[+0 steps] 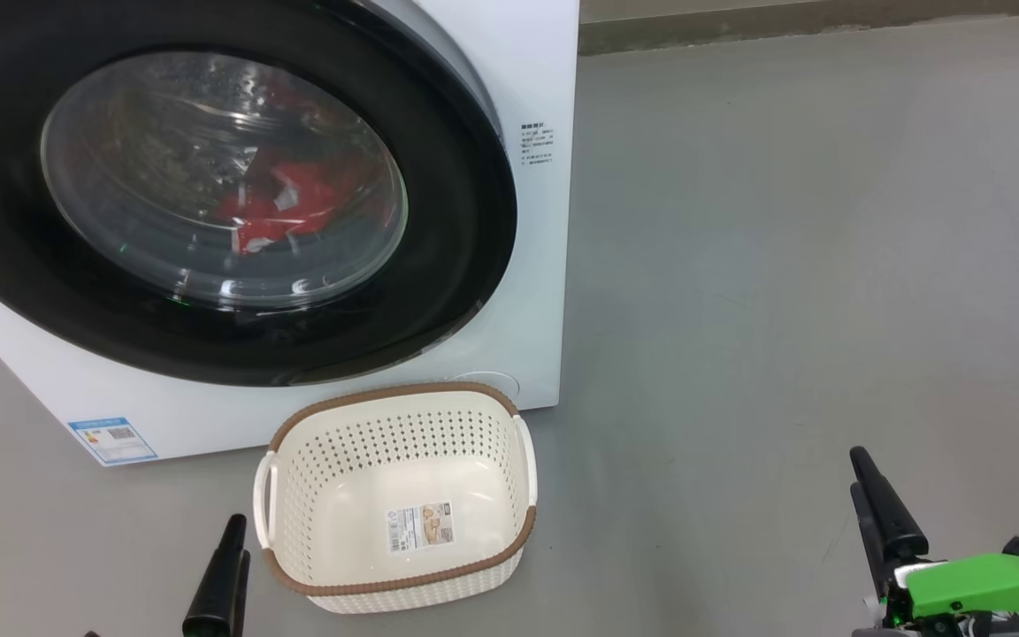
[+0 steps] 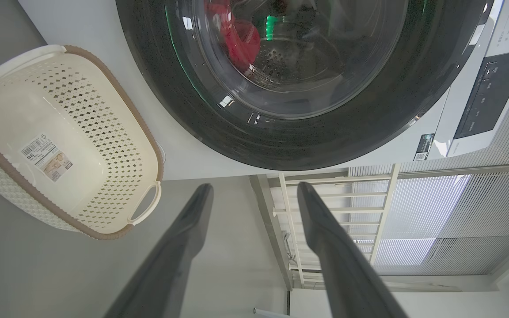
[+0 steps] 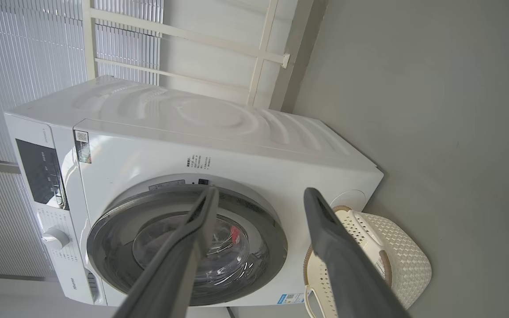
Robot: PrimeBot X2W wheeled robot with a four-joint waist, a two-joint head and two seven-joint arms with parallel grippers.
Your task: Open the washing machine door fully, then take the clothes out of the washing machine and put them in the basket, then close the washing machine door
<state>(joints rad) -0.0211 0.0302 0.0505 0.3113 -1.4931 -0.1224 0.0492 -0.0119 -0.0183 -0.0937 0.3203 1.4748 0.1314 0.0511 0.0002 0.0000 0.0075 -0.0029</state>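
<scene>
The washing machine (image 1: 538, 292) fills the upper left of the head view. Its round black-rimmed door (image 1: 461, 221) lies against the front; a thin grey band shows along its right edge. Red clothes (image 1: 288, 199) lie in the drum behind the glass, also seen as the clothes (image 2: 237, 42) in the left wrist view. The cream basket (image 1: 390, 392) stands empty on the floor just below the door, a paper label on its bottom. My left gripper (image 2: 254, 187) is open, one finger (image 1: 222, 575) left of the basket. My right gripper (image 1: 861, 476) is open and empty, far right of the basket.
Grey floor (image 1: 784, 265) stretches to the right of the machine up to a baseboard (image 1: 828, 25). The machine's control panel (image 3: 40, 172) and knob (image 3: 55, 238) sit above the door. White railing (image 2: 338, 207) and window blinds stand beside the machine.
</scene>
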